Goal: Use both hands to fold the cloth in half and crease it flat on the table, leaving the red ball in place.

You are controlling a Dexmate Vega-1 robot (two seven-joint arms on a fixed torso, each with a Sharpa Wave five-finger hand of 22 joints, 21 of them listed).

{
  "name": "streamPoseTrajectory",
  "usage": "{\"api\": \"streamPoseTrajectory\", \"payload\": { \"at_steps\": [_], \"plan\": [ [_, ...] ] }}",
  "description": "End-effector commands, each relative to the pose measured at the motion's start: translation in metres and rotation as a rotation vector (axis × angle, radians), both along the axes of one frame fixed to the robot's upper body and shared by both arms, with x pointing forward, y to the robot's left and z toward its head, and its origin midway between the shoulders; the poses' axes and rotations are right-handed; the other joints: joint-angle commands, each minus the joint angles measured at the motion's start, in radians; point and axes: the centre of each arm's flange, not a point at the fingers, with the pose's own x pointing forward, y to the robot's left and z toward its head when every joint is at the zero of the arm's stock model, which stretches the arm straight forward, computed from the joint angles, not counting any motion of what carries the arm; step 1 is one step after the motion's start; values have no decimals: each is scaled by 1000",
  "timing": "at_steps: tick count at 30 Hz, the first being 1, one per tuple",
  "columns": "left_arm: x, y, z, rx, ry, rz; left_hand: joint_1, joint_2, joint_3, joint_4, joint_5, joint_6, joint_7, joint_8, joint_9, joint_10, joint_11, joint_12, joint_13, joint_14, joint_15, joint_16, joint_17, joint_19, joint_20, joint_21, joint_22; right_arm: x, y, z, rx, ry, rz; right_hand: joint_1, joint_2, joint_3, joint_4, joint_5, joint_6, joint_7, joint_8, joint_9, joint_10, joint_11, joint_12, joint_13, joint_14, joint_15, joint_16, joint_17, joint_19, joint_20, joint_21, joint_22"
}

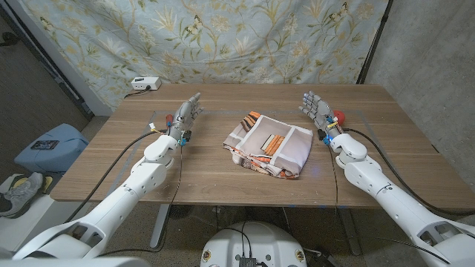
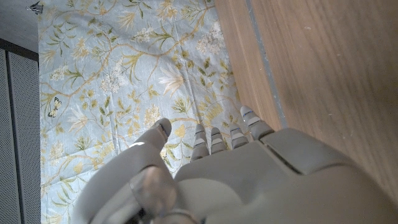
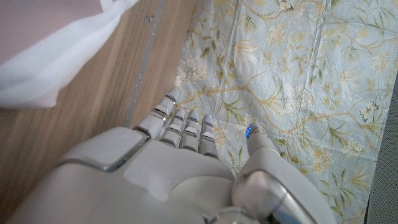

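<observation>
L hand [image 1: 188, 111] sits at approx 10 o'clock from surface centre, fingers straight & close together, reaching toward the far edge, holding nothing; turned on edge w/ palm upright, though contact w/ the wood is hard to judge. L wrist view: hand [image 2: 249, 180] from the back, fingers [image 2: 211, 140] extended & slightly apart, thumb off to one side, nothing in it. L arm [image 1: 141, 178] runs in from 7 o'clock, white shells, black cable alongside.

R hand [image 1: 318, 110] at approx 2 o'clock, fingers up & spread, empty. R wrist view: hand [image 3: 180, 174] from behind, fingers [image 3: 186, 127] out straight, small blue light near the thumb tip. R arm [image 1: 371, 178] comes in from 5 o'clock.

Ball [image 1: 338, 117], red, just beside R hand on its outer side, partly hidden by it; touching or not, can't tell.

Cloth [image 1: 270, 144] at surface [image 1: 223, 174] centre, between the hands, apart from both. Folded packet, fairly flat: white w/ orange stripes & a darker patterned border, edges bunched esp. at 6 o'clock. Whether it's folded in half, can't tell. A white corner of the cloth [image 3: 50, 43] shows in R wrist view, blurred.

Far back at 11 o'clock: small white box [image 1: 145, 84] on the surface edge. Floral curtain [image 1: 223, 37] behind.
</observation>
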Motion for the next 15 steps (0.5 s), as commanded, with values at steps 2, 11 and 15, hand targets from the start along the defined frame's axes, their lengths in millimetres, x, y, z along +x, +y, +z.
{"api": "streamPoseTrajectory", "payload": {
  "at_steps": [2, 11, 15],
  "plan": [
    [-2, -5, 4, 35, -6, -17, 9, -1, 5, -1, 6, 3, -3, 5, 4, -9, -1, 3, 4, -3, 8, 3, 5, 4, -1, 4, 2, 0, 11, -1, -31, 4, 25, 11, 0, 5, 0, 6, 8, -3, 5, 2, 7, 5, 2, 2, 3, -1, 2, 1, 5, -26, 4, 1],
    [-7, -13, 9, 80, -15, -34, 13, -2, 5, -6, 7, 4, -6, 5, 4, -9, -2, 3, 4, -8, 7, 0, 5, -1, -3, 1, 2, 0, 12, 1, -43, 4, 24, 14, 0, 4, -2, 6, 7, 1, 4, 2, 7, 14, -2, 2, 3, 6, -1, 1, 6, -22, 3, 1],
    [-9, -22, 10, 128, -27, -44, 17, -5, 5, -12, 7, 5, -6, 5, 4, -11, -4, 2, 4, -15, 7, -2, 4, -5, -5, -1, 1, 0, 12, 1, -45, 2, 25, 14, 0, 4, -3, 6, 8, 1, 4, 2, 5, 14, -4, 2, 2, 7, -2, 1, 6, -22, 3, 1]
  ]
}}
